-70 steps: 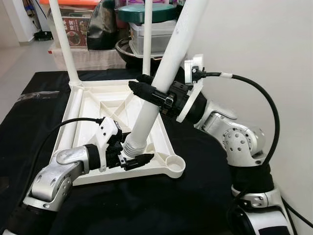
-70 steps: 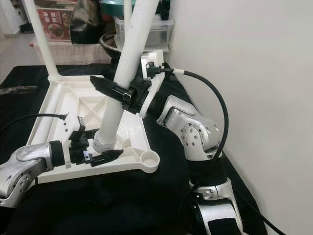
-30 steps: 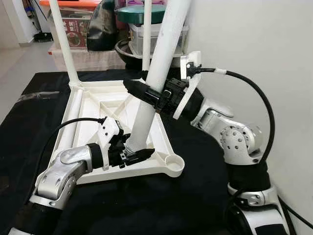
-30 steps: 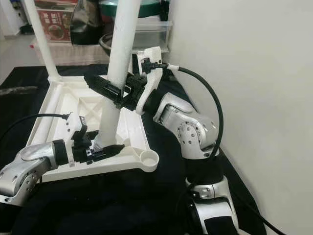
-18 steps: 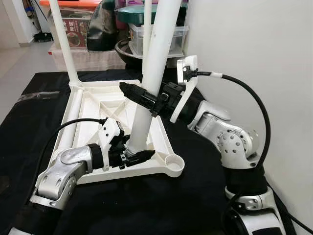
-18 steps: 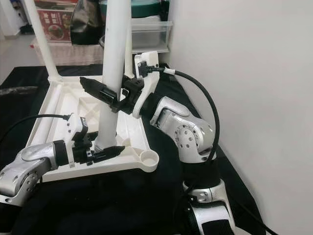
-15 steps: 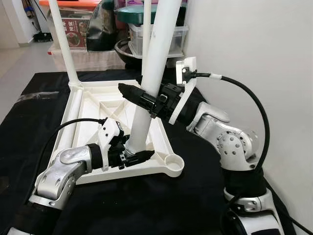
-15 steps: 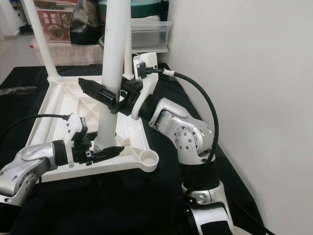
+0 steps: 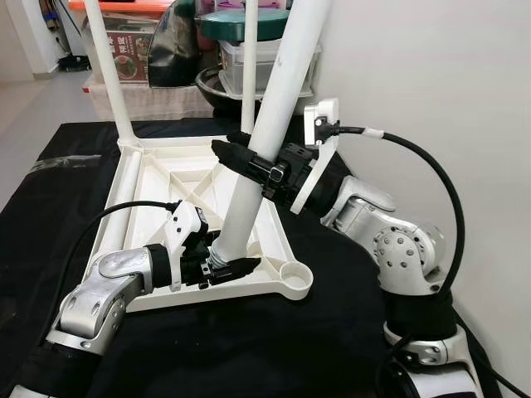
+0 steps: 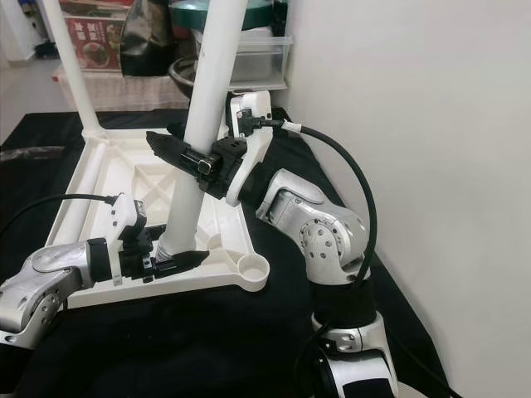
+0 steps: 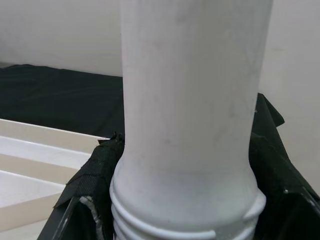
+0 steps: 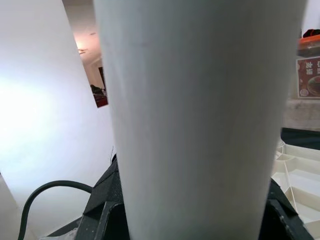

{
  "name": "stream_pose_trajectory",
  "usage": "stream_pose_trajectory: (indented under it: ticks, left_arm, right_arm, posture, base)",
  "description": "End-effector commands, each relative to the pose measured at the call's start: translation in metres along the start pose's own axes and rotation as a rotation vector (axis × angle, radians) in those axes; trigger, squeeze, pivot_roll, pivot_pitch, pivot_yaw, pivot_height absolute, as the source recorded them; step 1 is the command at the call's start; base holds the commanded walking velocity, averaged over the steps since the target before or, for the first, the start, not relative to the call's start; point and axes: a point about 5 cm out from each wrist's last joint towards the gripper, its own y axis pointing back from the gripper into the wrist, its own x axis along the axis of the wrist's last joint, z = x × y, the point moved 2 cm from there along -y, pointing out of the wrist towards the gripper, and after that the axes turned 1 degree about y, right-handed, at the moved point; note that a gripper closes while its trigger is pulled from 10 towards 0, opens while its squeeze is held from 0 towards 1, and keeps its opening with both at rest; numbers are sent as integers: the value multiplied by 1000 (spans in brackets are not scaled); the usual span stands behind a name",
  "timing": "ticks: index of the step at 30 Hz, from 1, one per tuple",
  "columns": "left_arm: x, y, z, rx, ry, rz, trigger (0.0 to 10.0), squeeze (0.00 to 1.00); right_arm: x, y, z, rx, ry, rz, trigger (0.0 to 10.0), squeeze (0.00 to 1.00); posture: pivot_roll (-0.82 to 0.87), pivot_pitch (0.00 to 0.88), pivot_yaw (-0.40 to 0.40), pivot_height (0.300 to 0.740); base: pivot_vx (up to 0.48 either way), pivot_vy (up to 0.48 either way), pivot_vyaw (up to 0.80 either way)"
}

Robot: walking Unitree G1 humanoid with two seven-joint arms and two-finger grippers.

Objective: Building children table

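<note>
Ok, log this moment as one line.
left hand: shut on leg base | right hand: shut on leg mid-shaft | leg: tilted | corner socket: empty

— What lies under everything?
— A black cloth.
— And past its far edge?
— A clear storage bin with a green lid, beside a red printed box.

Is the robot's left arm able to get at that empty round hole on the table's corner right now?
Probably not yet. The left gripper is shut on the white leg, so it is busy. The empty corner socket sits close beside it with nothing between them.
</note>
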Motion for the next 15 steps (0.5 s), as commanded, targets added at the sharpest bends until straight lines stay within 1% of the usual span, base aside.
stream_pose_trajectory:
  ticks: [1,2,3,4,5,8,14,15]
  left_arm:
    - [-3,-1,3,-26,-38,-30,10000,0]
    - [-3,-1,3,-26,-38,-30,10000,0]
    - [-2,-1,3,-30,-44,-30,10000,698]
    - [-2,-1,3,-30,-44,-30,10000,698]
    - [-1,0,0,-7,-52,-19,10000,1000]
    - [3,3,-8,43,-60,13,10000,1000]
    - [8,7,-13,83,-66,34,10000,1000]
    - [9,11,-16,106,-68,38,10000,1000]
  right_arm:
    - [0,-4,-12,62,-24,11,0,0]
    - [0,-4,-12,62,-24,11,0,0]
    - [-1,-3,-12,61,-25,11,0,0]
    - [-1,-3,-12,61,-25,11,0,0]
    - [-1,-3,-12,59,-25,11,0,0]
    - [0,-2,-11,54,-22,16,0,0]
    - [3,-1,-8,41,-13,28,0,0]
    - [4,0,-5,29,-6,32,0,0]
  posture:
    - [16,0,-56,740]
    - [16,0,-56,740]
    - [16,0,-56,740]
    - [16,0,-56,740]
    - [19,0,-56,740]
    - [21,0,-57,740]
    - [24,0,-58,740]
    - [23,0,-56,740]
  base:
    - [0,0,0]
    - [0,0,0]
    - [0,0,0]
    - [0,0,0]
    - [0,0,0]
    - [0,0,0]
    - [0,0,0]
    - [0,0,0]
